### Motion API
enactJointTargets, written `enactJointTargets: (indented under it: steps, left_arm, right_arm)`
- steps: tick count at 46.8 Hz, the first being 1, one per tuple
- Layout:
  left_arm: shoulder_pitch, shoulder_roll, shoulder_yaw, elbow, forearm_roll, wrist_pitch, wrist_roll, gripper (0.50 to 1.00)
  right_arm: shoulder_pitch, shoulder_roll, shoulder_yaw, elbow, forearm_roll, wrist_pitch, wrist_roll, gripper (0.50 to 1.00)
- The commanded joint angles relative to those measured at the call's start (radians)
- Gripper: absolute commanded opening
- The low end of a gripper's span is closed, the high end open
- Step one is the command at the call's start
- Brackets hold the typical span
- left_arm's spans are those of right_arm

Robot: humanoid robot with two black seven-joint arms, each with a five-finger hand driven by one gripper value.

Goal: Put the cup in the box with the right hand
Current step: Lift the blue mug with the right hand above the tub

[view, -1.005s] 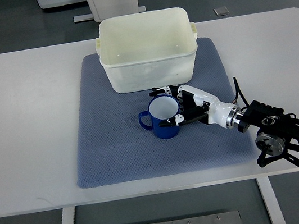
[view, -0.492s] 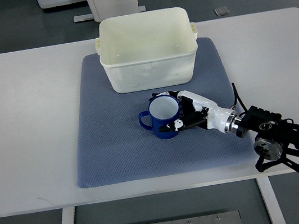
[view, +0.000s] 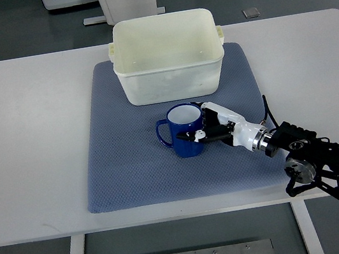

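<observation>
A blue cup point(view: 183, 129) with a white inside stands upright on the blue mat point(view: 130, 165), its handle pointing left. My right hand point(view: 205, 128), white with black joints, reaches in from the lower right and its fingers point(view: 198, 135) wrap the cup's right side. The cream plastic box point(view: 166, 55) sits just behind the cup at the mat's far edge, open and empty. The left arm is not in view.
The mat lies on a white table point(view: 27, 124). My right arm's black forearm point(view: 330, 163) hangs over the table's front right edge. A small grey object point(view: 251, 12) lies on the floor beyond the table's far edge.
The right hand has closed its fingers tighter on the cup's side. The cup has shifted slightly up and away from the front, toward the box.
</observation>
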State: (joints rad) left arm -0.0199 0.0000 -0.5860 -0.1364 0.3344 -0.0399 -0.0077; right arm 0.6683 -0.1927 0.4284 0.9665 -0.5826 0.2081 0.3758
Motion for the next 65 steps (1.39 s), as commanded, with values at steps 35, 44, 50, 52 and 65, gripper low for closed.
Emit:
enactJointTargets:
  steps: [35, 44, 50, 52, 65]
  left_arm:
    - [0.000, 0.000, 0.000, 0.000, 0.000, 0.000, 0.000, 1.000]
    - [0.000, 0.000, 0.000, 0.000, 0.000, 0.000, 0.000, 1.000]
    - [0.000, 0.000, 0.000, 0.000, 0.000, 0.000, 0.000, 1.000]
    - [0.000, 0.000, 0.000, 0.000, 0.000, 0.000, 0.000, 1.000]
    - [0.000, 0.000, 0.000, 0.000, 0.000, 0.000, 0.000, 1.000]
  right_arm:
    - [0.203, -0.212, 0.085, 0.173, 0.115, 0.016, -0.063, 0.500]
    - [0.267, -0.203, 0.085, 0.136, 0.150, 0.007, -0.086, 0.500]
    - [0.306, -0.188, 0.082, 0.089, 0.176, 0.001, -0.101, 0.500]
    - [0.318, -0.173, 0.082, 0.068, 0.179, 0.001, -0.106, 0.500]
    - [0.384, -0.065, 0.084, -0.060, 0.182, -0.039, -0.129, 0.500]
